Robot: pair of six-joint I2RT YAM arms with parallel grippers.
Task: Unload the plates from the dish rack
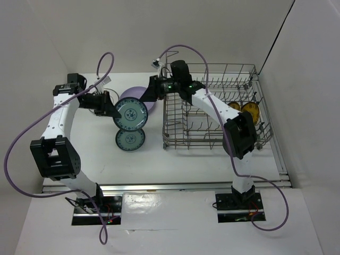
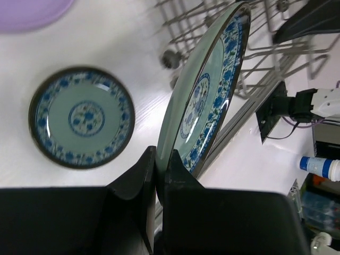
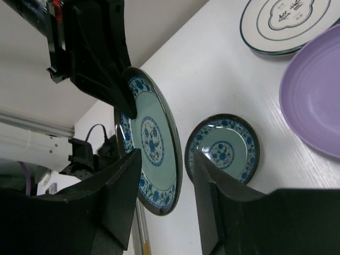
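My left gripper (image 1: 113, 109) (image 2: 159, 169) is shut on the rim of a teal patterned plate (image 1: 130, 113) (image 2: 208, 95) and holds it on edge above the table, left of the dish rack (image 1: 212, 114) (image 2: 260, 50). A second teal plate (image 1: 130, 139) (image 2: 79, 123) (image 3: 223, 149) lies flat on the table. My right gripper (image 1: 151, 91) (image 3: 163, 159) is open and empty, close to the held plate (image 3: 151, 141). A lavender plate (image 1: 144, 99) (image 3: 313, 90) and a white plate with dark motifs (image 3: 284, 21) lie on the table. Two mustard-yellow plates (image 1: 242, 108) stand in the rack's right end.
White walls close in the table at the back and on both sides. The right arm (image 1: 212, 106) reaches over the rack's left part. The left arm's purple cable (image 1: 106, 61) loops above the table. A blue-capped bottle (image 2: 319, 166) lies beyond the table edge.
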